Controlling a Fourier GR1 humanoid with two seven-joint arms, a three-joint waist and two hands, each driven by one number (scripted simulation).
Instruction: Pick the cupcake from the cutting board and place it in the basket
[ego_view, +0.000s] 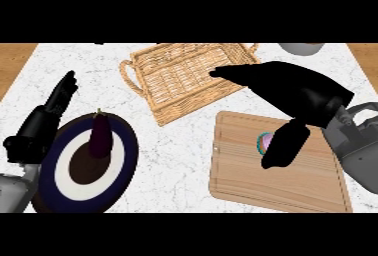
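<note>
Looming at right of frame, my right hand (299, 102) is spreading open over the cupcake (264, 143), which is sitting ungrasped on the cutting board (244, 180); basket (173, 75) waiting upper center, nothing delivered yet.

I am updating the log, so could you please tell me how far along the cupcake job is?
Nothing looks finished: the woven wicker basket holds nothing. In hand: the right robot hand hangs over the light wooden cutting board, its thumb beside the small cupcake, which is mostly hidden; a grasp cannot be confirmed. Left: lifting and placing it in the basket. The left robot hand rests open at the left edge.
</note>
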